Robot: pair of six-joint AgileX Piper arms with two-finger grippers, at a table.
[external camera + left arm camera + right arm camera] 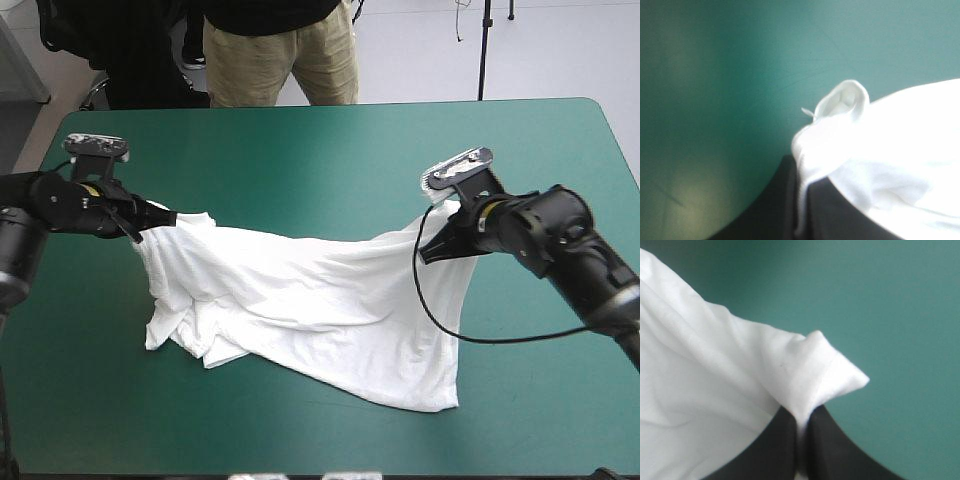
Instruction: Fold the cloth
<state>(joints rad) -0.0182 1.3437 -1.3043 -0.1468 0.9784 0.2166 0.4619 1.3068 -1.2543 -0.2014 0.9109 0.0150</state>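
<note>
- Left jaws are all but closed, pinching a corner of the white T-shirt [310, 300]; a small fold pokes out ahead of their tips.
- Right jaws are likewise nipped on another corner.
- The T-shirt hangs between them, long axis running left to right, its lifted edge sagging midway and its lower part draped on the teal-green counter [300, 150] toward the near edge.

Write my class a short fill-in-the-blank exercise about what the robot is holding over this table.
The left end effector and the right end effector each grip a corner of the T-shirt, whose colour is ____. Both end effectors are ____ on it. The table cover beneath is ____ in colour.
Missing words: white; shut; teal-green.
</note>
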